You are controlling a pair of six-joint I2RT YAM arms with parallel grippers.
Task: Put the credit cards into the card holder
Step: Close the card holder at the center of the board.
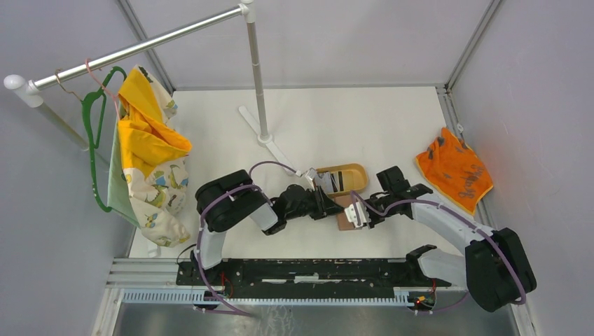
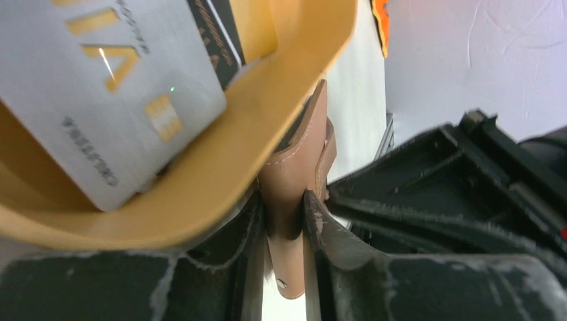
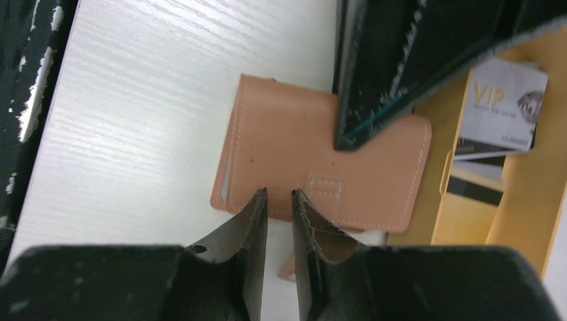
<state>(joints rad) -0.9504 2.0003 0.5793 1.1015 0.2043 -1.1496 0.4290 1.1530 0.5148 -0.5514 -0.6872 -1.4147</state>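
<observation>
Top external view showed my left gripper (image 1: 329, 203) and my right gripper (image 1: 358, 213) nose to nose over the card holder (image 1: 344, 221). It lay on the white table (image 1: 315, 119) just at 6 o'clock of the tan tray (image 1: 356, 173). The credit cards (image 1: 328, 181) sat inside that tray, toward its 9 o'clock end. An orange cloth (image 1: 454, 170) lay well apart at 3 o'clock. A rack (image 1: 140, 49) with hung clothes (image 1: 150, 154) stood at 9 o'clock.

From the left wrist, my left fingers (image 2: 334, 241) were clamped on a fold of the holder's brown leather. The leather stood between them with its stitched edge running toward 12 o'clock. A narrow snap tab (image 2: 287, 281) poked out at 6 o'clock. At 10 o'clock a silver card (image 2: 100, 87) with gold lettering leaned in the tray, over a black striped card (image 2: 214, 33).

From the right wrist, the holder lay flat and folded on the table, and one finger of my left gripper lay across it at 1 o'clock. My right fingers (image 3: 247, 221) were drawn almost together with only a thin slit between them, their tips at the holder's 6 o'clock edge. I could not tell whether they pinched any leather. The tray sat just beside the holder at 3 o'clock.
</observation>
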